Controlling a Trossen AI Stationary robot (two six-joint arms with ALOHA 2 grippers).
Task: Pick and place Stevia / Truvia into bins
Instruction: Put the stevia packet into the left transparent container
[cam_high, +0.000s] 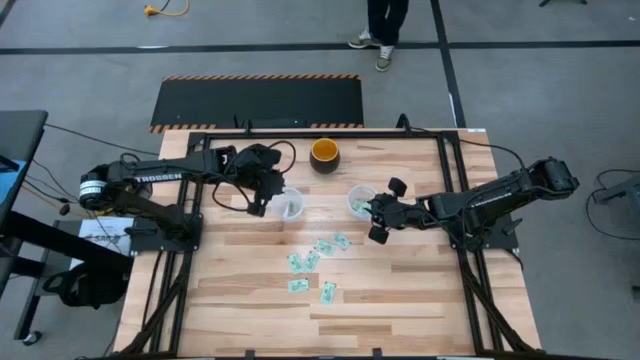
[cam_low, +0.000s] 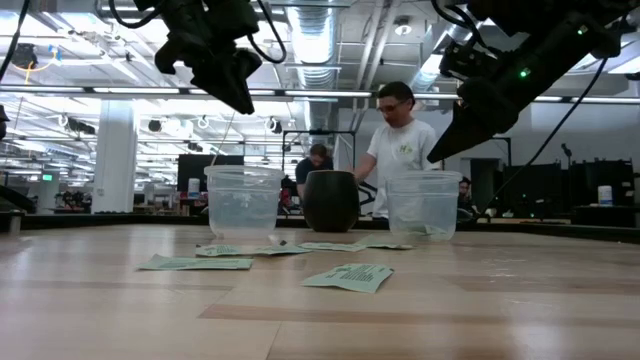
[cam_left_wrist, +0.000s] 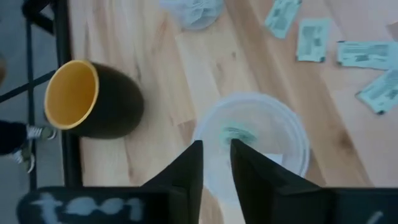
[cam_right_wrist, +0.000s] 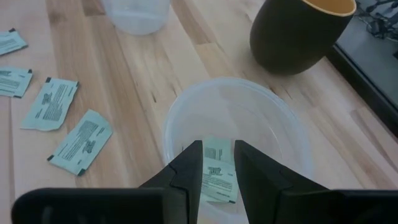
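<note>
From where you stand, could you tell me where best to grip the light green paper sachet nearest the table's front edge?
That light green paper sachet lies flat and apart from the others, so I would come straight down from above and pinch across its narrow width, probably with the right gripper.

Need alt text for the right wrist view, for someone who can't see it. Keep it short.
The right hand hovers over a clear cup, fingers slightly apart, with green-and-white sachets lying inside it. More sachets lie loose on the wooden table, with a second clear cup and a dark bowl with a yellow inside beyond.
</note>
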